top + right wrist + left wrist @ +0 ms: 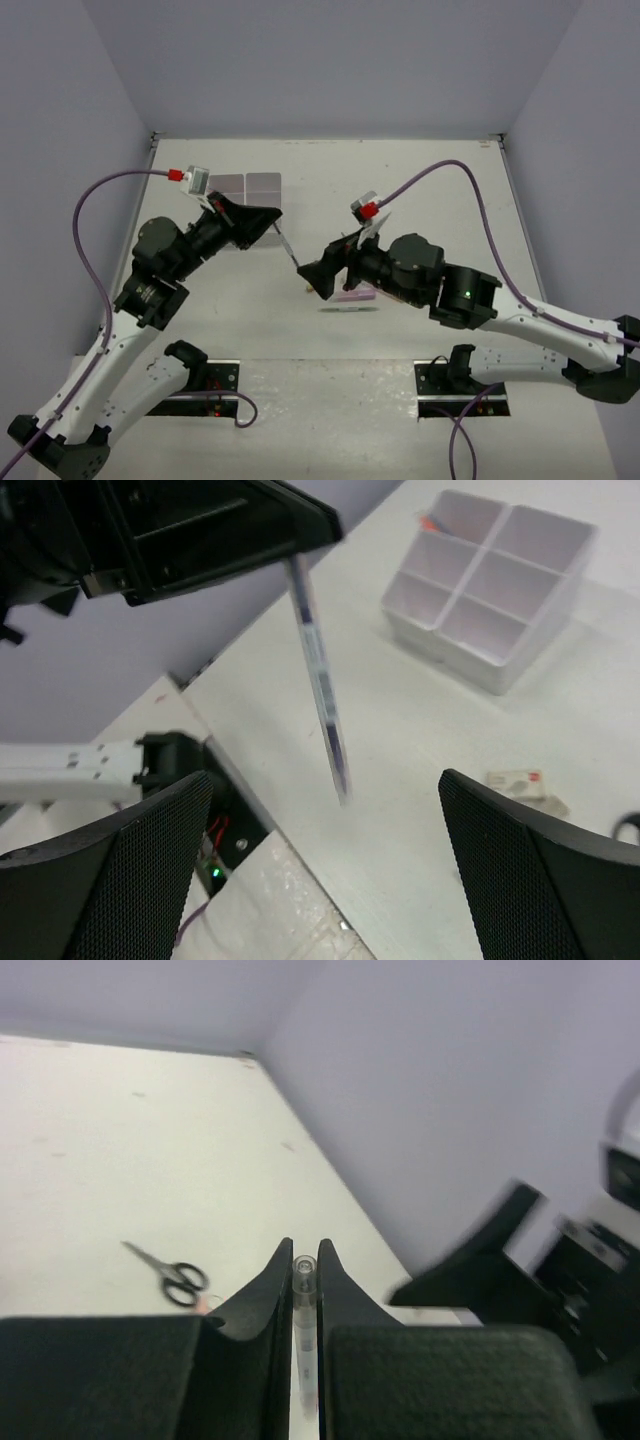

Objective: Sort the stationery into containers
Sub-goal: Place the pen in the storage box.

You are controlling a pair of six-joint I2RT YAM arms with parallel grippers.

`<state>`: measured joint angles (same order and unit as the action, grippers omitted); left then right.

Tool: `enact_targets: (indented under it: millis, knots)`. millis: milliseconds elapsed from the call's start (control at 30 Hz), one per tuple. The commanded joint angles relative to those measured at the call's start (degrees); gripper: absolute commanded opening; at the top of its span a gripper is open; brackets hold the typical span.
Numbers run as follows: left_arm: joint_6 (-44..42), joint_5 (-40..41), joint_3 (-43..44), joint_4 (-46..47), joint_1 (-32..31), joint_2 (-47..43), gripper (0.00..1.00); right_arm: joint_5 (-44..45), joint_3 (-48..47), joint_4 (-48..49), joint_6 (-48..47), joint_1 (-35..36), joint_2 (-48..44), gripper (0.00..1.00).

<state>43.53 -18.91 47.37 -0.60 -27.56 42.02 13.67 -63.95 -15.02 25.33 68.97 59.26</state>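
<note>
Holding a pen (320,680) up in the air, the left tool (270,224) pinches its top end. The right tool (325,880) is wide open near the tip. Next the left tool likely must carry the pen to the white tray (535,645).

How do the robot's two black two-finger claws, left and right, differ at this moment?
The left gripper is shut on a thin translucent bluish pen; the right gripper is wide open and empty. The left gripper sits close to the white compartment tray; the right gripper is farther from it. Both are black and point toward each other.
</note>
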Motion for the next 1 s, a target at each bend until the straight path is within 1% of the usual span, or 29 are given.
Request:
enact_targets:
  millis: [0, 67, 133, 200, 267, 300, 333, 367, 433, 500, 600, 733, 833, 967]
  knots:
    - [-5.1, 32.4, 7.6, -18.1, 0.1, 7.4, 0.0, 24.3, 5.2, -10.3, 7.4, -0.3, -12.4, 0.99]
    - [-3.8, 44.3, 10.4, -19.5, 0.4, 9.8, 0.0, 25.7, 9.5, -10.8, 8.1, -0.3, -21.2, 0.99]
    - [-3.2, 51.2, 12.1, -18.7, 0.5, 11.2, 0.0, 25.5, 12.3, -10.9, 8.3, -0.3, -27.1, 0.99]
    - [-2.7, 62.7, 13.5, -14.9, 0.6, 13.4, 0.0, 24.8, 16.1, -11.0, 8.8, -0.3, -33.9, 0.99]
    - [-3.8, 69.8, 14.6, -12.5, 1.5, 15.2, 0.0, 23.6, 18.1, -11.0, 9.7, -0.3, -36.7, 0.99]
    - [-4.1, 74.5, 13.9, -9.8, 1.7, 16.6, 0.0, 22.6, 19.2, -11.0, 9.8, -0.3, -37.8, 0.99]
    - [-5.5, 77.5, 12.4, -5.1, 2.5, 17.9, 0.0, 21.8, 19.9, -11.1, 9.7, -0.4, -38.5, 0.99]
    - [-7.3, 78.9, 10.8, 0.3, 4.0, 19.0, 0.0, 21.0, 20.4, -11.4, 9.6, -0.4, -38.9, 0.99]
    - [-10.9, 78.0, 8.2, 10.9, 8.6, 20.8, 0.0, 18.6, 20.9, -12.6, 9.6, -0.3, -39.0, 0.99]
    - [-11.4, 74.7, 8.1, 16.9, 11.7, 24.5, 0.0, 17.9, 21.3, -13.2, 9.5, -0.3, -38.6, 0.99]
    - [-13.4, 71.0, 10.1, 21.0, 15.5, 30.1, 0.0, 16.8, 21.5, -14.2, 9.1, -0.3, -38.4, 0.99]
    - [-17.1, 67.7, 7.4, 29.7, 17.2, 33.0, 0.0, 14.9, 22.2, -13.0, 8.3, -0.3, -39.0, 0.99]
    - [-16.5, 66.6, 6.3, 30.8, 17.7, 34.2, 0.0, 13.6, 23.7, -11.3, 7.8, -0.4, -39.9, 0.99]
    - [-15.6, 63.9, 4.4, 34.8, 18.7, 36.3, 0.0, 11.8, 24.2, -8.8, 6.2, -0.3, -40.2, 0.99]
